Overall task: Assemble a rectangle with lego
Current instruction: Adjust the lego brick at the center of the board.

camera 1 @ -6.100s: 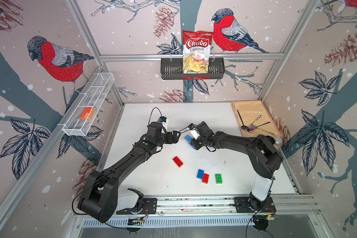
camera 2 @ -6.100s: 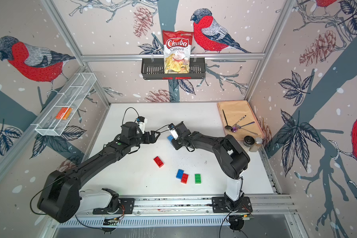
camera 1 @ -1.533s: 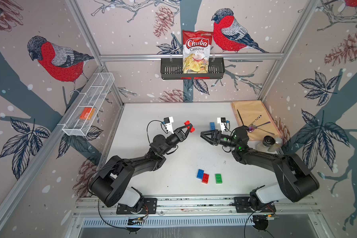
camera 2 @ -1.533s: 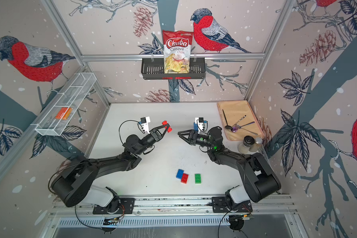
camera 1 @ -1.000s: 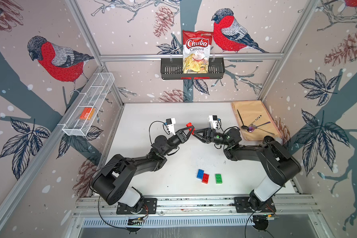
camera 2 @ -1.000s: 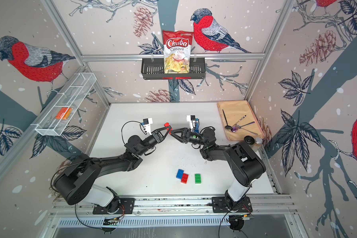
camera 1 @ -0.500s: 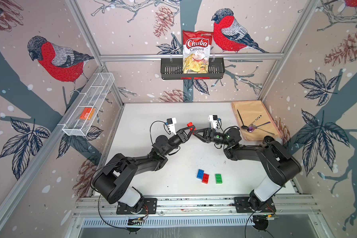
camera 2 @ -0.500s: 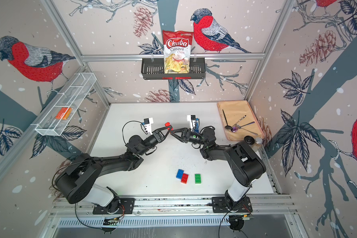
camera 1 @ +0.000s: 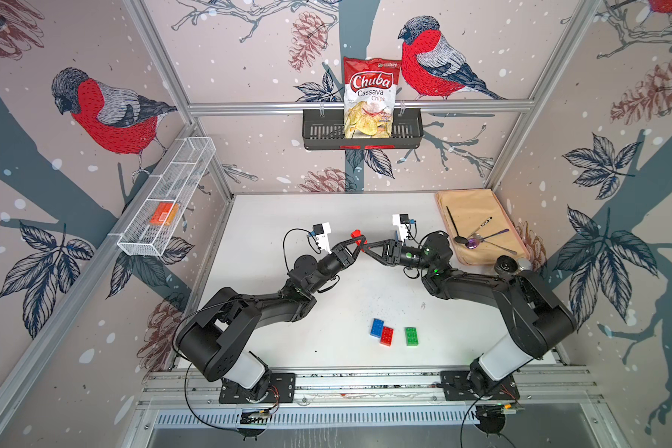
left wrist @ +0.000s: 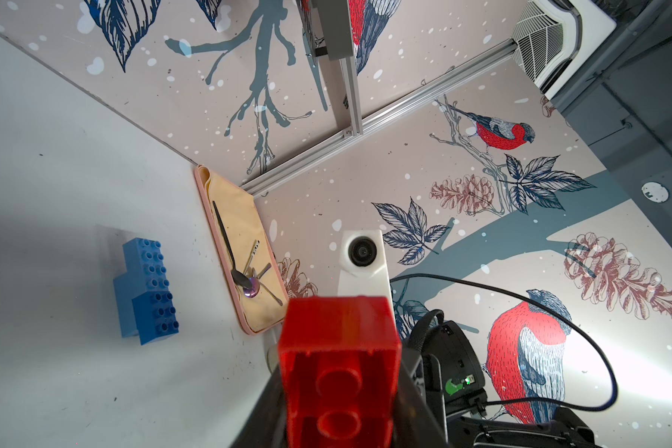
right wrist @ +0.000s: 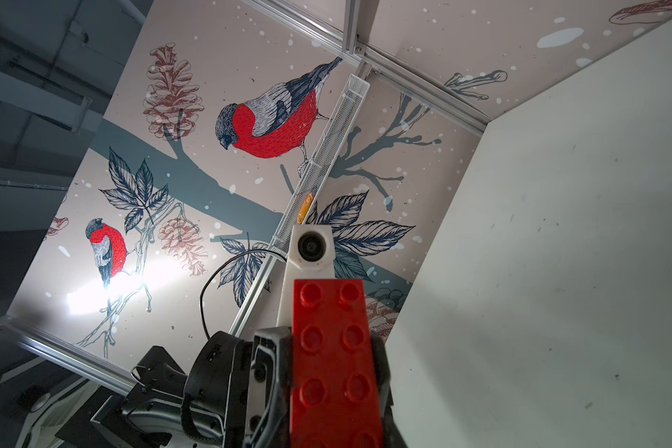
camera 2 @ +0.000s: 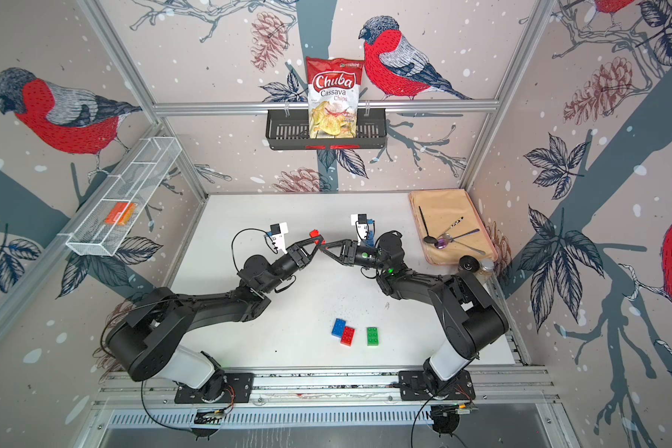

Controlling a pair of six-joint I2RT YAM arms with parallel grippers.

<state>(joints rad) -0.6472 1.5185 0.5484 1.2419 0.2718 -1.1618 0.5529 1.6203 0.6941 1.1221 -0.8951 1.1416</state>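
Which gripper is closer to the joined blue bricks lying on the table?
Right. In a top view the right gripper extends from just beside the blue bricks. The left gripper comes in from the left side of the red brick, where the two grippers meet.

The red brick (left wrist: pixel 338 372) is glossy moulded plastic, the white tabletop (camera 1: pixel 264 213) matt and scuffed, the beige cloth (camera 1: pixel 470 209) matt, the spoons (camera 1: pixel 472 243) shiny metal, the wall shelf (camera 1: pixel 179 170) white wire mesh.

Raised, reaching inward: left arm (camera 1: pixel 272 304), right arm (camera 1: pixel 470 283); left pincer (camera 1: pixel 359 243), right pincer (camera 1: pixel 366 247) tip-to-tip, both clamped.
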